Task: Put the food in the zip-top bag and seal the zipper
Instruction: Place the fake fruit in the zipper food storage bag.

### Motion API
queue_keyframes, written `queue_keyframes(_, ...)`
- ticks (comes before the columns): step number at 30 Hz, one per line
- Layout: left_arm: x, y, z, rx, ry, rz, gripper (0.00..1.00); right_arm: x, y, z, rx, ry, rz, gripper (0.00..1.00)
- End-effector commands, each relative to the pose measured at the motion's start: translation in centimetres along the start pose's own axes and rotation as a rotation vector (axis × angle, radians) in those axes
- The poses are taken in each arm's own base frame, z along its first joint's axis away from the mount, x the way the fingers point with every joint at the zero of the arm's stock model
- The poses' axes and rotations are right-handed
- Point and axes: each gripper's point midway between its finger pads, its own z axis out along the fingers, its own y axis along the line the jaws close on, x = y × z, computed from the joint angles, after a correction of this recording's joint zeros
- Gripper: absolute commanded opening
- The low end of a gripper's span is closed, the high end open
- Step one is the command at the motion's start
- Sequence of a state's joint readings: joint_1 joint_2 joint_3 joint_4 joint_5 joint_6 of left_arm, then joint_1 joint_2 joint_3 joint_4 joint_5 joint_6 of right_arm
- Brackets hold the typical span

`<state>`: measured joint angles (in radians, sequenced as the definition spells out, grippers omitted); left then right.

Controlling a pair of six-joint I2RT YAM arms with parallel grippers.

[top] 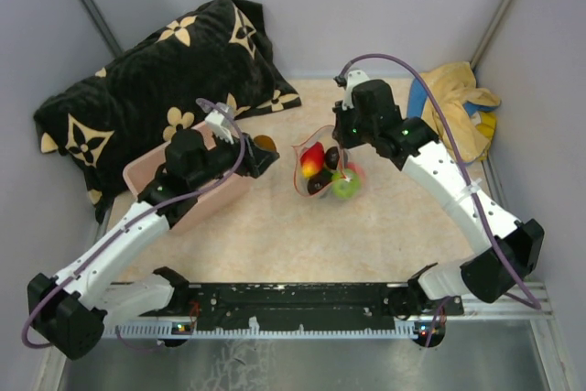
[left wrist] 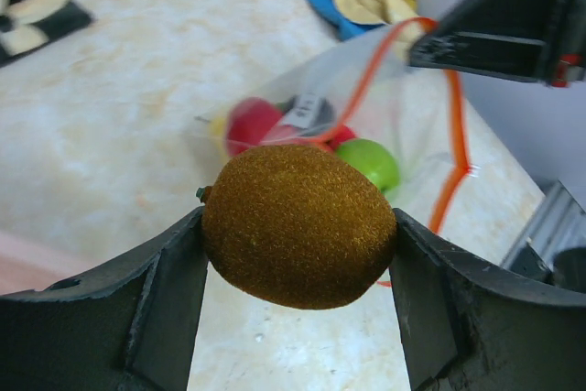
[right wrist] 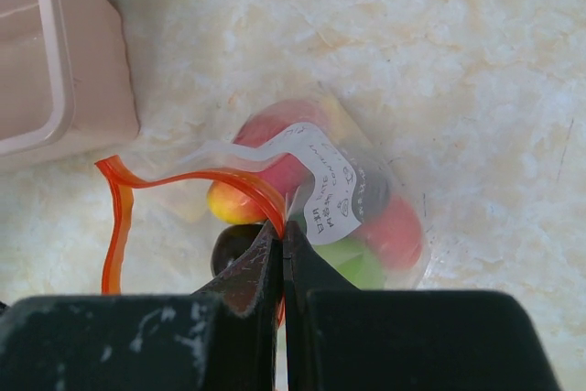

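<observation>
The zip-top bag (top: 322, 171) lies mid-table with its mouth held open; it also shows in the right wrist view (right wrist: 366, 180) and the left wrist view (left wrist: 412, 125). Inside lie red, yellow, green and dark toy fruits (right wrist: 385, 235). The orange-red zipper (right wrist: 119, 217) loops open. My right gripper (right wrist: 282, 226) is shut on the bag's zipper edge. My left gripper (left wrist: 298, 244) is shut on a fuzzy brown kiwi (left wrist: 298, 224), held above the table just left of the bag's mouth; the kiwi shows in the top view (top: 265, 143).
A pink tub (top: 146, 171) stands at the left under my left arm, also in the right wrist view (right wrist: 46, 61). A black floral cushion (top: 156, 70) lies at the back left. A yellow and blue cloth (top: 458, 107) lies at the back right.
</observation>
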<state>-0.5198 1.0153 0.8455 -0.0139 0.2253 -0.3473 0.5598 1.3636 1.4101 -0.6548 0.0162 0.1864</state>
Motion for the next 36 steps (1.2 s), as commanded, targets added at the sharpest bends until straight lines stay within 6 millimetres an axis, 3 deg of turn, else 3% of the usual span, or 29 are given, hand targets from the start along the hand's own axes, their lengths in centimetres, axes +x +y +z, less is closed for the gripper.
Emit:
queue_keyframes(1,-2.3,-5.8,1.1,0.198,-0.079,0.107,0.65,-3.9,0.9,-1.5,-0.043,-0.112,0.029,0.00)
queue_keyframes(5,-1.2,-8.3,2.8,0.241,-0.068,0.182,0.66,-3.8,1.1,-1.6,-0.052,-0.112,0.034,0.00)
queue_keyframes(14,0.9,-10.3,7.2,0.259,-0.046,0.332,0.66,-3.6,1.4,-2.0,-0.069,-0.107,0.040,0.00)
queue_keyframes(25,4.1,-8.4,11.8,0.158,0.014,0.366,0.71,-3.0,1.8,-2.2,-0.095,-0.093,0.051,0.00)
queue_keyframes(36,4.0,-8.4,11.5,0.148,0.031,0.351,0.85,-2.8,1.7,-2.3,-0.092,-0.095,0.053,0.00)
